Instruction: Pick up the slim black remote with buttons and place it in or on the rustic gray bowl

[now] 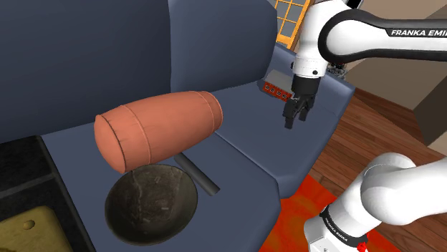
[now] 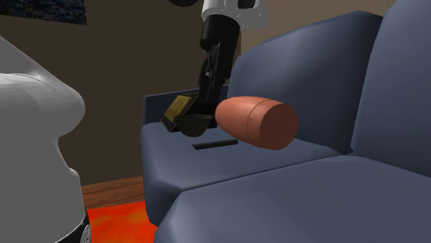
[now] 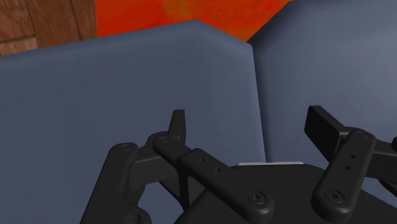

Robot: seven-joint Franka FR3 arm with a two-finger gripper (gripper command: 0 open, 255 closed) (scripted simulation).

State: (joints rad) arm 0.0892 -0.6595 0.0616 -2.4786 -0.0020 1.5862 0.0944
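gripper (image 1: 296, 113) hangs above blue sofa seat (image 1: 251, 139); slim dark remote (image 1: 198, 174) just beside dark bowl (image 1: 152, 204), below terracotta bolster (image 1: 159, 129).

- White arm (image 1: 380, 193): rises from shoulder view's lower right, leaves frame, comes back in at upper right.
- Forearm (image 1: 372, 28): runs roughly level toward shoulder view's left.
- Wrist (image 1: 313, 54): bends sharply downward.
- Black gripper (image 1: 296, 113): hangs under wrist, points down, tips lean slightly toward shoulder view's left.
- Fingers (image 3: 178, 127), wrist view: stand well apart, nothing between them, nothing clasped.
- Second exterior view: black hand drops from top edge, slants down-left; white arm link bulks at left edge.
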